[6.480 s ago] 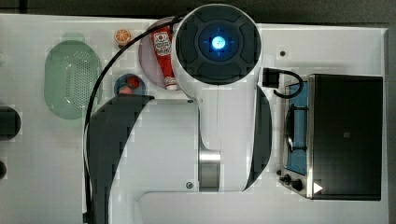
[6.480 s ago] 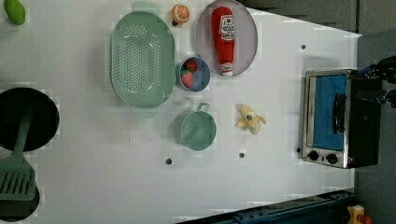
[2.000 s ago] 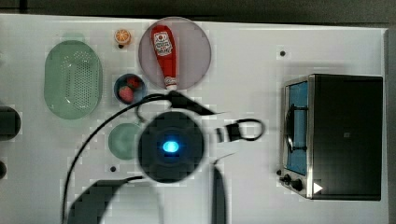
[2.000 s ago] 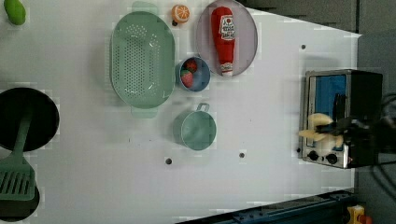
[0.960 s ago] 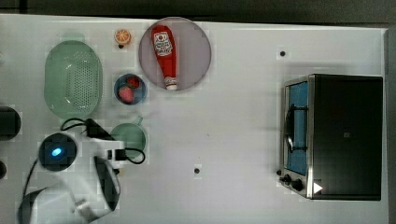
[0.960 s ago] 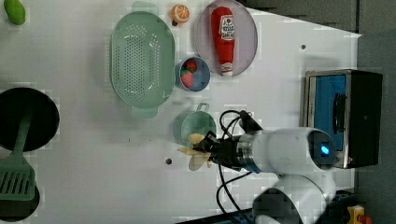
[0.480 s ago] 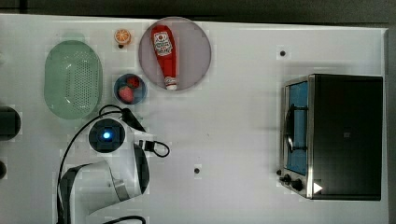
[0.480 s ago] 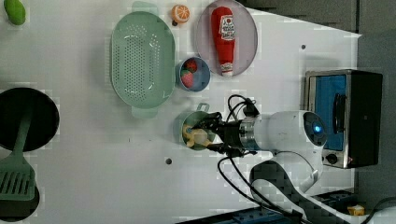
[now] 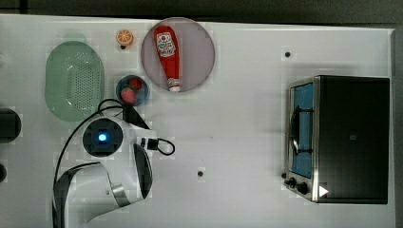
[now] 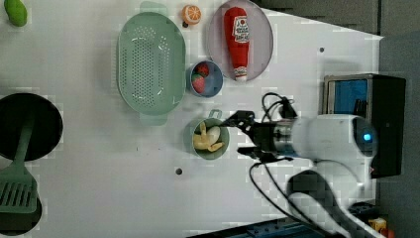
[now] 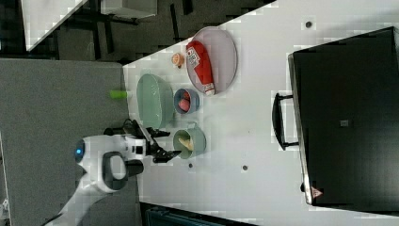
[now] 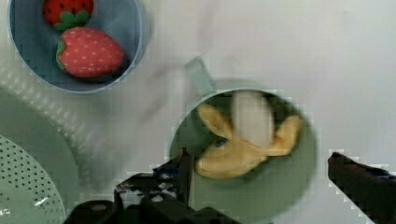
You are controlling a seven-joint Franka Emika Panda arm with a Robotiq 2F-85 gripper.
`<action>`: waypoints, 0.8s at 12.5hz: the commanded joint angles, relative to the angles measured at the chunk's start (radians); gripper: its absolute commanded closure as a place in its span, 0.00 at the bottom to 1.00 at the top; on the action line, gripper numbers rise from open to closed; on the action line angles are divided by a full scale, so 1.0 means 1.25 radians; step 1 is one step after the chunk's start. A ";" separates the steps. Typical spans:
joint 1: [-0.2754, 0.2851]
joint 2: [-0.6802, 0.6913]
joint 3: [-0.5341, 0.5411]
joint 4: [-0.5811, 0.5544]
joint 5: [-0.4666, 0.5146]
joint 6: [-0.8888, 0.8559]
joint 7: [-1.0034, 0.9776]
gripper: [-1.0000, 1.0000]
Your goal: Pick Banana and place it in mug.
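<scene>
Dropped since before, banana (image 10: pixel 208 138) lies inside mug (image 10: pixel 194 145) — end effector (image 10: pixel 245 135) spread, empty; bottle (image 10: pixel 236 40) label unreadable.

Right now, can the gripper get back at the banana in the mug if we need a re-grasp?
Probably yes. The gripper is open, its fingers above the mug, and the banana lies uncovered inside. The mug's wall may crowd the fingers.

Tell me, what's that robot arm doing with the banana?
The robot arm has put the banana into the mug, where it lies now. The gripper hovers above the mug with its jaws open and holding nothing. Close by, a blue bowl holds two strawberries, next to a green colander.
</scene>
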State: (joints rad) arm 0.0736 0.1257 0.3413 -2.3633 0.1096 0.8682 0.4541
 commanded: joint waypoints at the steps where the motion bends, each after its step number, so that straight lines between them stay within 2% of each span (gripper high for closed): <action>1: -0.027 -0.172 -0.073 0.093 0.012 -0.139 -0.061 0.00; 4: -0.041 -0.227 -0.175 0.222 0.009 -0.352 -0.090 0.00; 6: -0.047 -0.237 -0.244 0.317 -0.017 -0.499 -0.187 0.00; 8: -0.048 -0.237 -0.306 0.412 -0.055 -0.597 -0.209 0.00; 10: -0.048 -0.234 -0.321 0.456 -0.090 -0.640 -0.215 0.00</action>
State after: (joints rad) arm 0.0036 -0.1949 -0.0910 -1.7510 0.0252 0.1115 0.2438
